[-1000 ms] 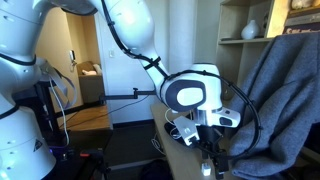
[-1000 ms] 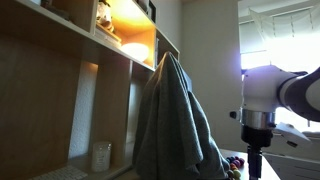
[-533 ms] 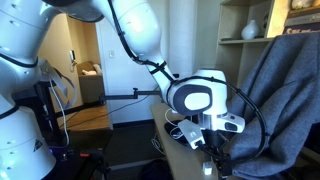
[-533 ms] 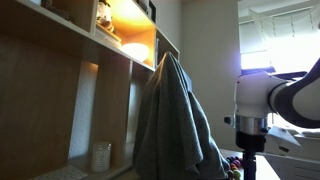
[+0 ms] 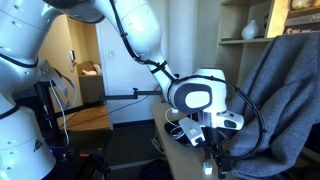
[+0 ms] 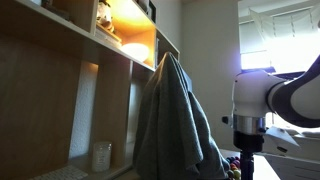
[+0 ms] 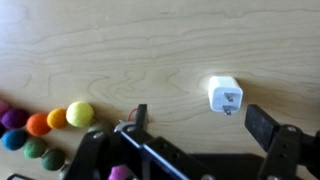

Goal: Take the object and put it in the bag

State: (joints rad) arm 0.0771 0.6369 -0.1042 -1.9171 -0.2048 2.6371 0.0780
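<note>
A white plug-in charger (image 7: 226, 96) lies on the wooden table (image 7: 130, 50), prongs facing up. My gripper (image 7: 200, 120) is open and empty above it. The charger sits just ahead of the gap between the fingers, closer to the right-hand finger (image 7: 262, 122). In both exterior views the gripper (image 5: 214, 160) (image 6: 250, 163) points down at the table. The black bag is not in view.
A row of coloured felt balls lies at the left, among them a yellow ball (image 7: 80, 113) and an orange ball (image 7: 38, 123). A big grey cloth (image 5: 285, 90) (image 6: 175, 120) drapes over a chair beside the arm. Shelves (image 6: 120, 45) stand behind it.
The arm has shifted slightly sideways over the table; the gripper stays open and empty.
</note>
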